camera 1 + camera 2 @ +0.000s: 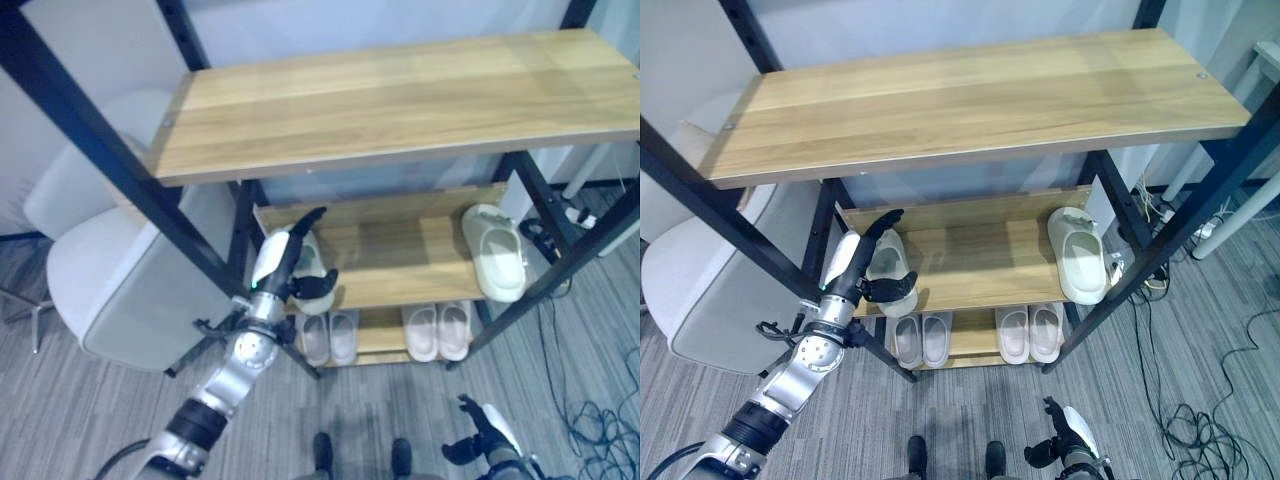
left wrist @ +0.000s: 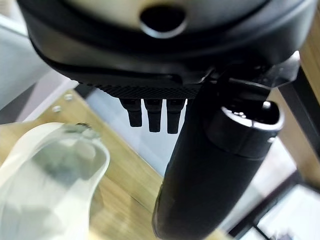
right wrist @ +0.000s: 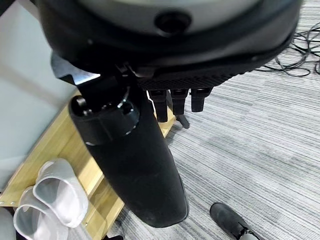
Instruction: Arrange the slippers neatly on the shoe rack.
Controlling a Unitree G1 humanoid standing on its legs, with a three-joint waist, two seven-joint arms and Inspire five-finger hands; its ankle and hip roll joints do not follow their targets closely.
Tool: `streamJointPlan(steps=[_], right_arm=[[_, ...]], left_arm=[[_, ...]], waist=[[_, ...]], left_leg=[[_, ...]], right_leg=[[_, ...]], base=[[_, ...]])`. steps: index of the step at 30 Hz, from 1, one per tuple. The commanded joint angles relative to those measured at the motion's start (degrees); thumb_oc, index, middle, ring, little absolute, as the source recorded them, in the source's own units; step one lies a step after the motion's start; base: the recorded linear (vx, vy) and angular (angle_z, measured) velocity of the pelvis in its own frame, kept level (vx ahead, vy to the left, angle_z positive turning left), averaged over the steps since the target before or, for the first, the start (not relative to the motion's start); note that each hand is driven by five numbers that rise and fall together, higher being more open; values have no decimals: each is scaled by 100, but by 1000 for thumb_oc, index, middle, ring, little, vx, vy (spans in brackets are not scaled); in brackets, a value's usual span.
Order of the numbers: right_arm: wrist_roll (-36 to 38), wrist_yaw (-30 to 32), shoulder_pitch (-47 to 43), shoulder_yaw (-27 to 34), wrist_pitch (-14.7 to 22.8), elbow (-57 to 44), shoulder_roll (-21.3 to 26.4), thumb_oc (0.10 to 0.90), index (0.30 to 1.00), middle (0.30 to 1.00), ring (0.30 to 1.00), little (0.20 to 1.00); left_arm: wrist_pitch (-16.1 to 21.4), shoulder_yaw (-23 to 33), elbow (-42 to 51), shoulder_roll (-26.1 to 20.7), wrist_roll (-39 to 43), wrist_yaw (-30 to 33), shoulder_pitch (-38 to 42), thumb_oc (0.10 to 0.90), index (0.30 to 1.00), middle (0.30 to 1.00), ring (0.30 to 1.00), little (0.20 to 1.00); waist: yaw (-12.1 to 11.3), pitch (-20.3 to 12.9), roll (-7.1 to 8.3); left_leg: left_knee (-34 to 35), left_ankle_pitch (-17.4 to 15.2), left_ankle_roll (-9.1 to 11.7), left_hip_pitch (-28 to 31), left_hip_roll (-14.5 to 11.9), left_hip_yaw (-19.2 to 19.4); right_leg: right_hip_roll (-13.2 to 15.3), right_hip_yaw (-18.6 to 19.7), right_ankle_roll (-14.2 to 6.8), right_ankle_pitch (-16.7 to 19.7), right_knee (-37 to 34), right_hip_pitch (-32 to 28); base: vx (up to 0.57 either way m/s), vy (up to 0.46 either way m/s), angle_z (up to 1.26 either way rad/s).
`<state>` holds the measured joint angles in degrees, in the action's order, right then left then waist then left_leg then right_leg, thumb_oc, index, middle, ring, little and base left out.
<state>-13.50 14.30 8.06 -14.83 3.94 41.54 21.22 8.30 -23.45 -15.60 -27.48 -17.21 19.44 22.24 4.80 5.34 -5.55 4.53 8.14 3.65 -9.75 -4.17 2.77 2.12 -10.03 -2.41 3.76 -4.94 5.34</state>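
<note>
From the head camera I see my left hand (image 1: 300, 262) reaching into the shoe rack (image 1: 400, 100) at the left end of its middle shelf (image 1: 400, 245). The fingers are stretched out over a pale slipper (image 1: 312, 262) and the thumb hooks across its near edge, but the hand does not grip it yet. Its partner, a second pale slipper (image 1: 495, 250), lies at the shelf's right end, well apart. Two pairs of slippers (image 1: 385, 335) sit on the rack's bottom shelf. My right hand (image 1: 480, 432) hangs low in front of the rack, relaxed and holding nothing.

In the left wrist view the slipper sits just beside the thumb (image 2: 215, 165).

In the right wrist view straight fingers (image 3: 175, 100) hang over the grey floor (image 3: 260, 130).
</note>
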Motion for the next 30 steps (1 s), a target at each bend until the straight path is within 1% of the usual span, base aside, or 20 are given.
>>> streamJointPlan(steps=[1, 5, 6, 12, 18, 23, 27, 28, 29, 30], right_arm=[[-31, 126, -156, -71, 324, -245, 214, 800, 900, 900, 900, 900], [-25, 86, -169, -107, 330, -201, 240, 800, 900, 900, 900, 900], [-24, 86, -174, -106, 331, -199, 236, 800, 900, 900, 900, 900], [-11, 40, -188, -142, 347, -163, 273, 800, 900, 900, 900, 900], [8, -14, -220, -181, 329, -126, 248, 800, 900, 900, 900, 900], [18, -32, -241, -196, 326, -131, 245, 800, 900, 900, 900, 900], [51, -45, -283, -230, 301, -159, 284, 800, 900, 900, 900, 900], [59, -51, -287, -237, 286, -168, 288, 800, 900, 900, 900, 900], [65, -66, -293, -244, 272, -168, 286, 800, 900, 900, 900, 900], [74, -79, -299, -252, 263, -162, 284, 800, 900, 900, 900, 900]], left_arm=[[85, 62, -375, -218, -552, 472, 1194, 800, 900, 900, 900, 900], [-52, -51, -837, -487, -744, 538, 1571, 800, 900, 900, 900, 900], [-49, -58, -850, -487, -744, 544, 1583, 800, 900, 900, 900, 900], [-188, -278, -1321, -873, -1047, 503, 1983, 800, 900, 900, 900, 900], [-290, -328, -1604, -1174, -1176, 409, 2115, 800, 900, 900, 900, 900], [-351, -357, -1878, -1251, -1216, 367, 2166, 800, 900, 900, 900, 900], [-478, -501, -2550, -1173, -1066, 256, 2426, 800, 900, 900, 900, 900], [-500, -527, -2689, -1159, -993, 194, 2494, 685, 728, 728, 728, 728], [-501, -540, -2786, -1152, -932, 154, 2520, 417, 326, 326, 326, 326], [-497, -561, -2867, -1147, -885, 123, 2563, 400, 300, 300, 300, 300]], waist=[[20, -157, 258], [47, -204, 269], [44, -204, 273], [72, -232, 278], [56, -231, 294], [60, -217, 311], [111, -186, 326], [123, -190, 328], [124, -190, 330], [125, -194, 334]], left_leg=[[47, -362, 378, 103, -93, 259], [47, -364, 368, 62, -90, 297], [47, -363, 367, 58, -89, 299], [47, -371, 357, 12, -83, 326], [47, -373, 349, -23, -83, 332], [47, -375, 346, -15, -93, 344], [47, -368, 341, -59, -94, 354], [47, -368, 336, -67, -98, 364], [47, -366, 333, -77, -99, 366], [47, -364, 332, -83, -98, 374]], right_leg=[[286, 8, -606, -199, -6, 215], [298, 40, -613, -170, -6, 282], [299, 42, -613, -169, -6, 286], [315, 48, -621, -133, -6, 366], [325, 30, -623, -118, -6, 423], [328, 37, -618, -124, -6, 415], [326, 59, -616, -94, -6, 484], [332, 64, -616, -82, -6, 505], [332, 73, -616, -77, -6, 521], [332, 77, -616, -72, -6, 531]], base=[[15, 4, -4], [10, 4, -3], [0, 0, 0], [5, 4, -9], [0, 0, -1], [0, 0, 0], [0, 0, 0], [0, 0, 0], [0, 0, 0], [0, 0, 0]])
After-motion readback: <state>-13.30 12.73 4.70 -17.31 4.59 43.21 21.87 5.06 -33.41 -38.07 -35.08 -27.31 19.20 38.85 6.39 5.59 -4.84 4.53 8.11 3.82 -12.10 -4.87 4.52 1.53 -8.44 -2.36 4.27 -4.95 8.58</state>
